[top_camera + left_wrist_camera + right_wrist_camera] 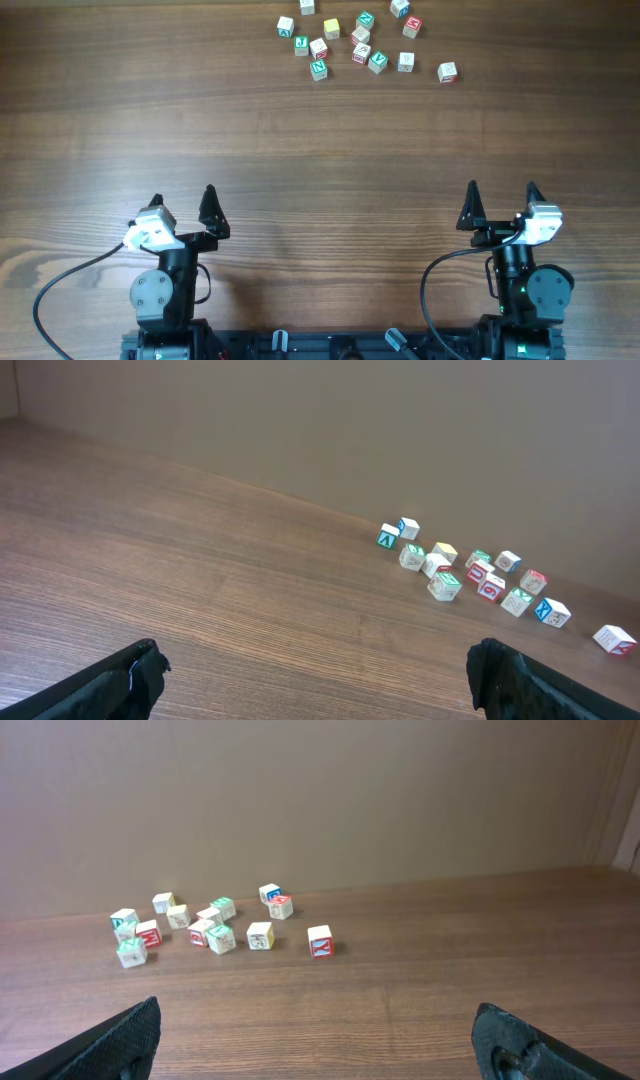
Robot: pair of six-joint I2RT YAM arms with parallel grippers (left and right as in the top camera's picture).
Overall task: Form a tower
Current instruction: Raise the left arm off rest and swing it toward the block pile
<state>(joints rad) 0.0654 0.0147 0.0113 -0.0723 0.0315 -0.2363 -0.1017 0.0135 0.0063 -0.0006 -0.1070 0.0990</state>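
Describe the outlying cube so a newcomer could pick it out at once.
On the wooden table, look to the far edge, where small letter cubes cluster. The outlying cube sits off the cluster's right end, alone, red-marked, touching no neighbour.

A white letter that looks like an N is showing on the green-faced cube point(318, 69) in the upper middle of the overhead view. Marks on the other wooden cubes point(447, 71) are appearing too small to read.

Green, red, yellow, pale cubes point(361, 54)
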